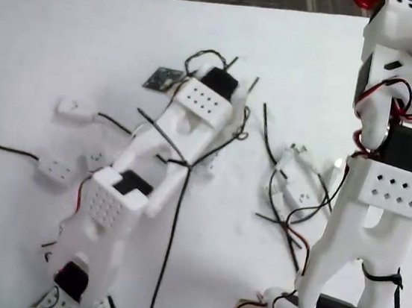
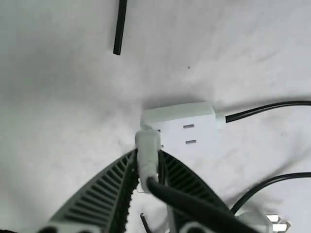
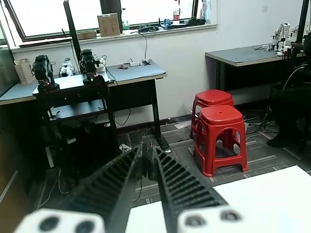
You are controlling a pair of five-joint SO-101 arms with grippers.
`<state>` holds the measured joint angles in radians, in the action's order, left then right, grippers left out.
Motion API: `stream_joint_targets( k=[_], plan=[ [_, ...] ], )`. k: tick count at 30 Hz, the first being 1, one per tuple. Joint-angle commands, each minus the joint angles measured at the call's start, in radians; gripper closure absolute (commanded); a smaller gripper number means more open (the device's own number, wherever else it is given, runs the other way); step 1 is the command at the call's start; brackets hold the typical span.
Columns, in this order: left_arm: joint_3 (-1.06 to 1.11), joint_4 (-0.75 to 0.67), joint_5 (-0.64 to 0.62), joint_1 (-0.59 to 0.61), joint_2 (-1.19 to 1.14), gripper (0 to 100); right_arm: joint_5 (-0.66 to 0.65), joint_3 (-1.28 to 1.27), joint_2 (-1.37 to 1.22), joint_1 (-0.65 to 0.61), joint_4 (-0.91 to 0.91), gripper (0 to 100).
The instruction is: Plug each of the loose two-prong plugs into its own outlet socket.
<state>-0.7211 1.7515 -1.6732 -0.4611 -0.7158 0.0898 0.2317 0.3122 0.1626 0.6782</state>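
High view, left part of the white table [image 1: 39, 43]: a white socket block [image 1: 75, 109] with a short black lead, and a second socket block [image 1: 57, 171] nearer the front whose black cord runs off the left edge. Next is the left arm [image 1: 154, 148], stretched low across the table from the near edge toward the far side. In the left wrist view the left gripper [image 2: 147, 154] has its jaws narrow, clamped on a white plug [image 2: 147, 141], and a thick black cable [image 2: 194, 206] trails back from it. The plug tip touches the near corner of a white outlet socket [image 2: 180, 114]. The socket's two slots [image 2: 188, 126] are uncovered, just beside the plug. Centre-right in the high view, loose plugs [image 1: 293, 157] lie in a tangle of black wires [image 1: 278, 208], right beside another white socket block. Far right, the right arm [image 1: 382, 191] is raised over the table. The right gripper [image 3: 147, 151] points out at the room with its jaws nearly together and nothing between them; red stools [image 3: 221, 121] stand beyond.
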Motion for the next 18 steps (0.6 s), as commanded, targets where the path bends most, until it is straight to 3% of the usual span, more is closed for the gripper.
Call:
stream_joint_targets(
  k=[1,18],
  plan=[
    [-0.049,-0.003,-0.006,-0.022,0.005,98,0.002,0.038,0.004,0.001,-0.001,98.1],
    [-0.048,-0.009,-0.006,-0.025,0.001,98,0.003,0.035,0.002,-0.001,-0.002,98.1]
  ],
)
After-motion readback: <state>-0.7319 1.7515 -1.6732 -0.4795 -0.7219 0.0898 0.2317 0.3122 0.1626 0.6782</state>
